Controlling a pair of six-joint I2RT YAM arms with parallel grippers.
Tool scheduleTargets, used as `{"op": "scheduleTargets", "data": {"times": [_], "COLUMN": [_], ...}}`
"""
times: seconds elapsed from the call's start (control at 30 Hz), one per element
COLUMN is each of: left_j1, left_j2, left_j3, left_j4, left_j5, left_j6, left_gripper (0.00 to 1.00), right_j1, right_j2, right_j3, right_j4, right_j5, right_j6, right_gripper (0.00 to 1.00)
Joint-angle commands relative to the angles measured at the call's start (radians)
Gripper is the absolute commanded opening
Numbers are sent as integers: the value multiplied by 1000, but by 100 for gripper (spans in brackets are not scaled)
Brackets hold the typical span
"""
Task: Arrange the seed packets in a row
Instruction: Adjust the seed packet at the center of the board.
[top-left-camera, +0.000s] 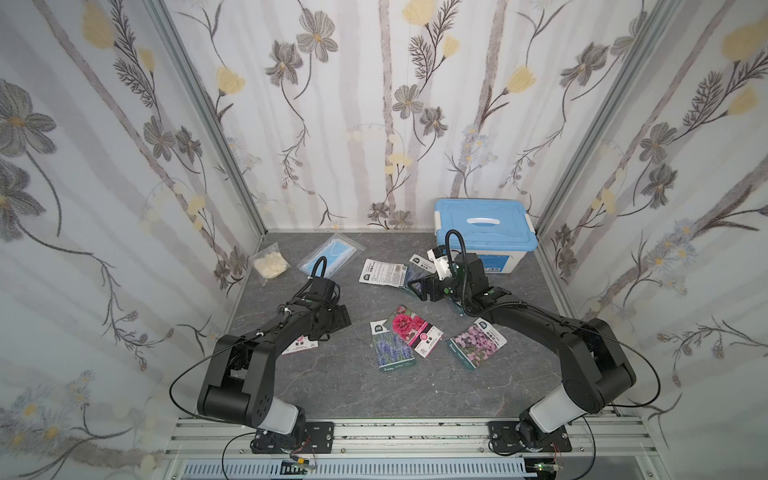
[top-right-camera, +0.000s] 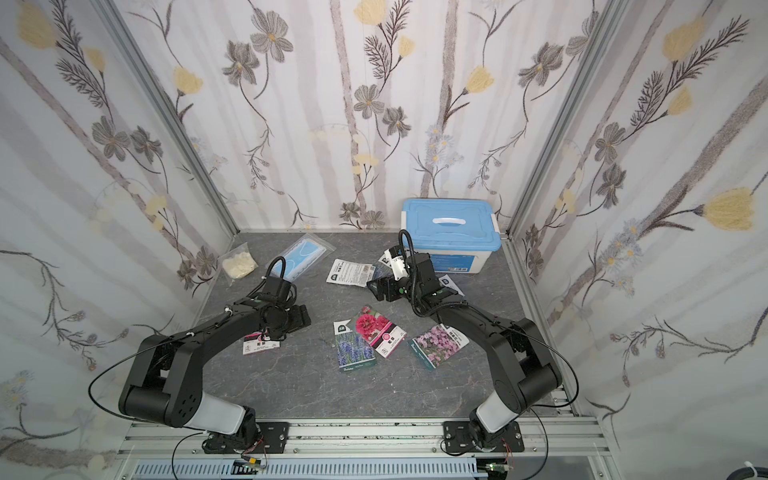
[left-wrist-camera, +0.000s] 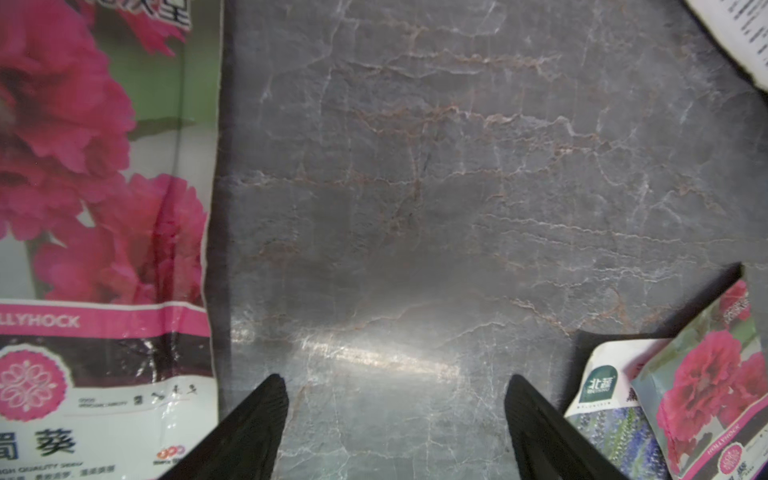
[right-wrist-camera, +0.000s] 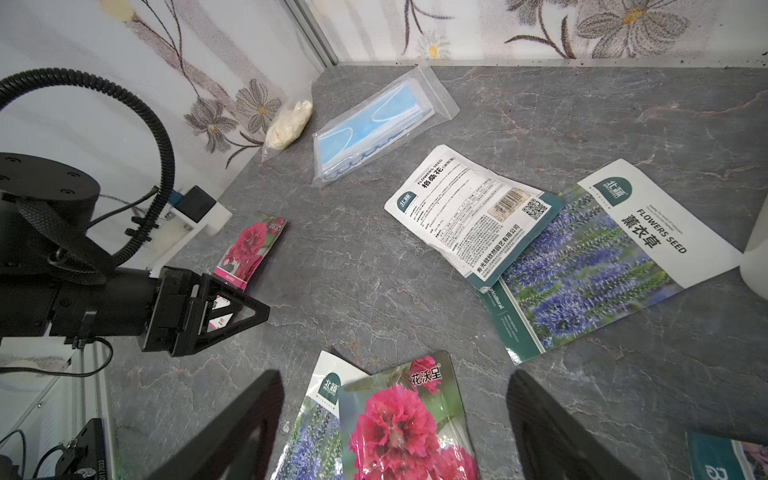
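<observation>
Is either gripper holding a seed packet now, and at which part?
Nothing is held: the left gripper and the right gripper both stand open and empty.

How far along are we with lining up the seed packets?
Nothing looks done: no row yet. The seed packets lie scattered, a hollyhock packet overlapping a lavender packet, a white-backed packet over another. Nothing in hand: left gripper and right gripper open, empty. Everything is left to line up.
</observation>
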Motion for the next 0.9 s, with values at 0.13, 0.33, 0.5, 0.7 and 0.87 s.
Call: {"op": "scheduleTargets", "data": {"times": [0.13, 0.33, 0.5, 0.7, 0.87], "left_j1": [20, 54, 81, 84, -16], "left_j2": [15, 21, -10, -51, -96], "left_j3": [-22, -52, -84, -76, -1], "left_j4": [5, 14, 19, 17, 0], "left_j5": [-42, -45, -45, -27, -47], "left_j6": [-7, -5, 1, 4, 3], "left_gripper": [85, 85, 85, 85, 86], "right_j1": [-1, -2, -4, -4, -16], "right_j2": [-2, -12, -11, -13, -22], "right_j3": [-9, -15, -15, -15, -31], "right_j4": [7, 2, -1, -3, -20], "right_j5": [0, 8, 7, 8, 4], "right_j6": [-16, -24, -26, -25, -22], "right_gripper": [86, 86, 86, 86, 86]}}
